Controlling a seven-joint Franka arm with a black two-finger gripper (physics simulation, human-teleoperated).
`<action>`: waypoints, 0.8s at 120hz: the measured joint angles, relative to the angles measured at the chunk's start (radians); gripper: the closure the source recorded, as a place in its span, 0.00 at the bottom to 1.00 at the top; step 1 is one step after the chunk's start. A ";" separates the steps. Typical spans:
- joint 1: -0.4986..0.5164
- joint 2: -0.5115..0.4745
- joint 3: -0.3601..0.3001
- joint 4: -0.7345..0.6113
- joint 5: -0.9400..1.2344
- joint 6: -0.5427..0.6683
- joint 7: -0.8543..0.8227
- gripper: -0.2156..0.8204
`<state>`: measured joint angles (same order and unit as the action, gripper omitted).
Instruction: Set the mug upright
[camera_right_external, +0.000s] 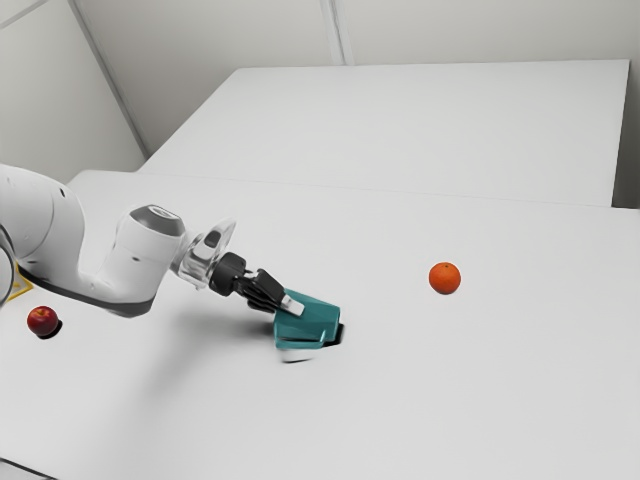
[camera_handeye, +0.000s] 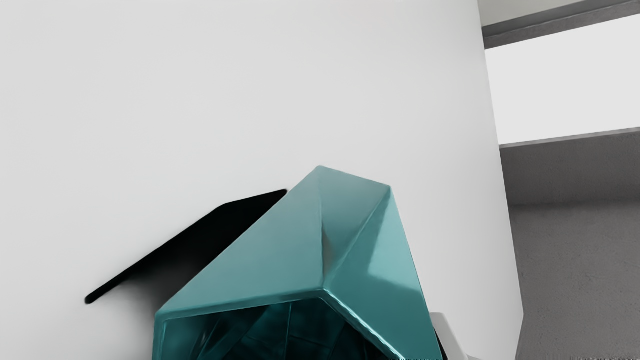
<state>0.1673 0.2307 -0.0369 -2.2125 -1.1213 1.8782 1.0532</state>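
- White tbl. (camera_right_external: 510, 400) w/ orange (camera_right_external: 445, 278) & red apple (camera_right_external: 42, 321), we see.
- Teal faceted mug (camera_right_external: 312, 318) is tilted, at the gripper (camera_right_external: 290, 306).
- How open the gripper is, or if it holds something, we can't tell.

You will find the mug (camera_handeye: 270, 245) glossy and smooth on its flat facets, with bright highlights along the rim, like glaze or hard plastic. The table (camera_handeye: 200, 100) reads smooth and matt. Your arm (camera_right_external: 145, 260) shows a smooth, plastic-like shell with a soft sheen. Note the apple (camera_right_external: 42, 320): smooth, lightly glossy. Grey surface (camera_handeye: 575, 280) beyond the table: matt, finely rough, concrete-like.
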 joint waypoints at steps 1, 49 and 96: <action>0.000 0.000 0.000 0.000 0.000 0.000 0.001 0.92; -0.003 -0.025 -0.002 0.006 0.014 0.001 0.026 0.93; -0.018 -0.131 -0.060 0.014 0.176 0.100 -0.055 0.94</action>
<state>0.1496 0.1001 -0.0971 -2.1990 -0.9453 1.9779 0.9979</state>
